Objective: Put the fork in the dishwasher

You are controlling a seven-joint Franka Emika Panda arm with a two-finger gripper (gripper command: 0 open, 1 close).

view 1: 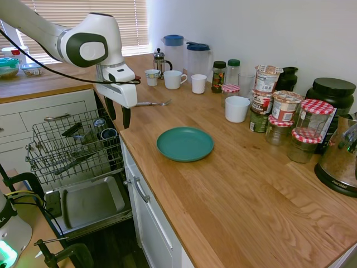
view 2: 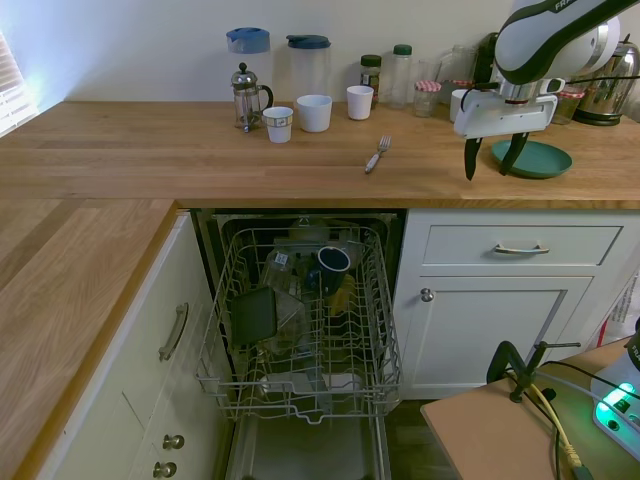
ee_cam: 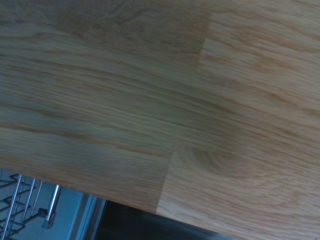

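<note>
First exterior view: the gripper (view 1: 118,113) hangs open and empty above the wooden countertop (view 1: 234,184); the fork (view 1: 153,103) lies behind it.

Second exterior view: the fork (view 2: 376,155) lies above the open dishwasher (view 2: 300,320).

Wrist view: blurred wood grain.

You are looking at the fork (view 2: 376,155), small, slim and silver, lying flat on the wooden table (view 2: 150,150) with its short tines pointing toward the back wall. The dishwasher (view 2: 300,330) is standing open below the table edge, its grey wire rack (view 1: 72,148) pulled out and its flat grey door panel (view 1: 92,201) lying lowered.
</note>
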